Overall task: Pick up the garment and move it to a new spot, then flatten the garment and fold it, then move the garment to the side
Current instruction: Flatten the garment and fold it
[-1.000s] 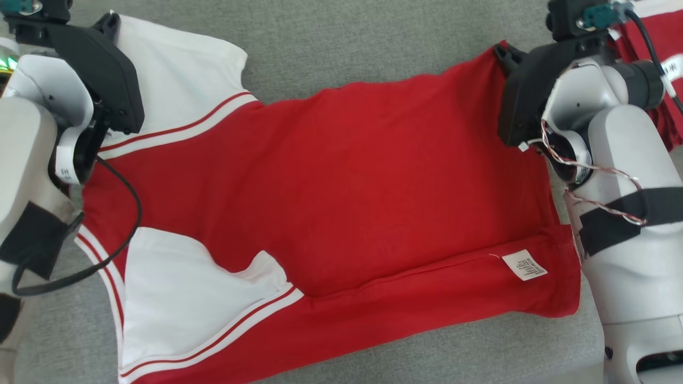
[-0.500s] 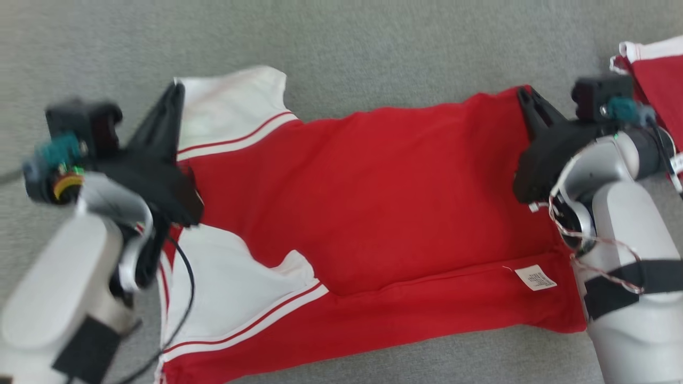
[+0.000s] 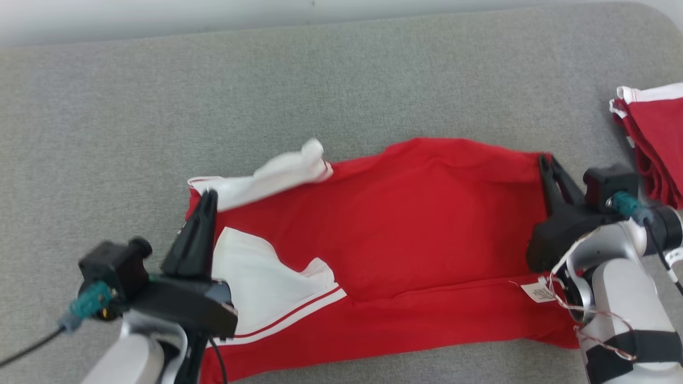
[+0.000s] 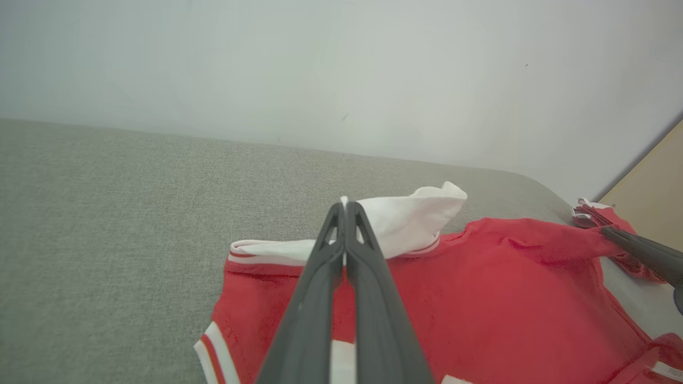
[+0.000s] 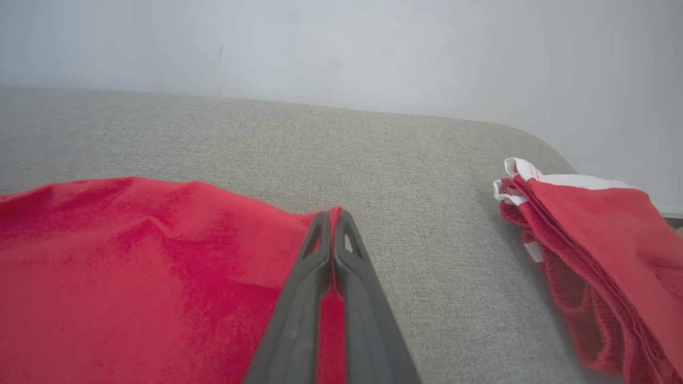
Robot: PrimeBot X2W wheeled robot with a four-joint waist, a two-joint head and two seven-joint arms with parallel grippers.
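On the left, the left gripper (image 3: 209, 195) has its fingers pressed together at the far left corner of the garment (image 3: 427, 213). It seems to pinch the edge of the white sleeve (image 3: 267, 178), though the fingers hide the exact contact; that sleeve is bunched and curls up toward the far side. The garment, red with white striped sleeves, lies across the middle of the grey pad (image 3: 160, 106), its near edge folded over, with a white label (image 3: 539, 292) near the right end. The right gripper (image 3: 543, 159), fingers likewise closed, grips the far right corner, red cloth between them. Further right, apart from the garment, lies a pile (image 3: 656, 138) of red cloth.
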